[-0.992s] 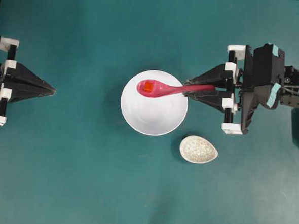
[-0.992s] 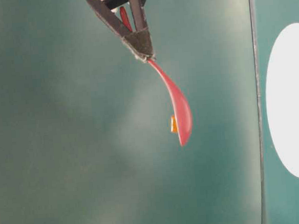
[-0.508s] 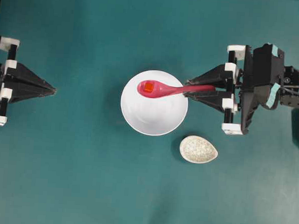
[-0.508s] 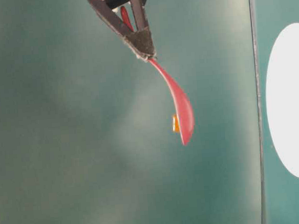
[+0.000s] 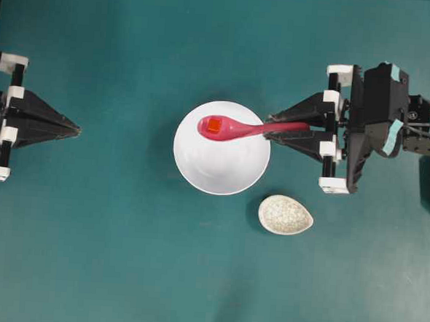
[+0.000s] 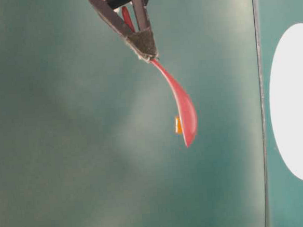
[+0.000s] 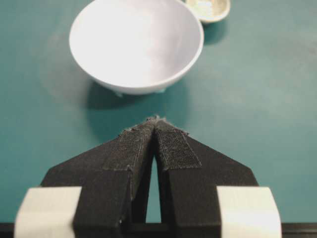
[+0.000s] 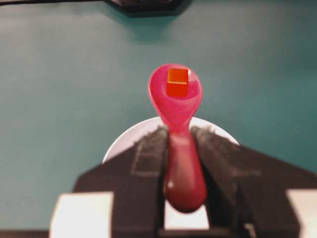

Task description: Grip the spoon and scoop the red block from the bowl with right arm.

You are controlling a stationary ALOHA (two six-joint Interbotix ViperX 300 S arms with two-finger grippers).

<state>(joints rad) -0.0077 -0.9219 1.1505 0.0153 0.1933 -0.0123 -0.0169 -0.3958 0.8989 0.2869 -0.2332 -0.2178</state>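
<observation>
Right gripper (image 5: 269, 133) clenched on the handle of the spoon (image 5: 235, 127), both pads pressed to its sides. Spoon held level above the bowl (image 5: 222, 169), scoop over the bowl's far-left part. Red block (image 5: 213, 126) sits in the scoop, clear of the bowl floor. Speckled dish (image 5: 285, 214) just beside the bowl, on the right arm's side. Left gripper (image 5: 77, 131) well apart from the bowl, tips pressed together, nothing between them. Against a second ago: no visible change; spoon, block and both arms in the same places.
</observation>
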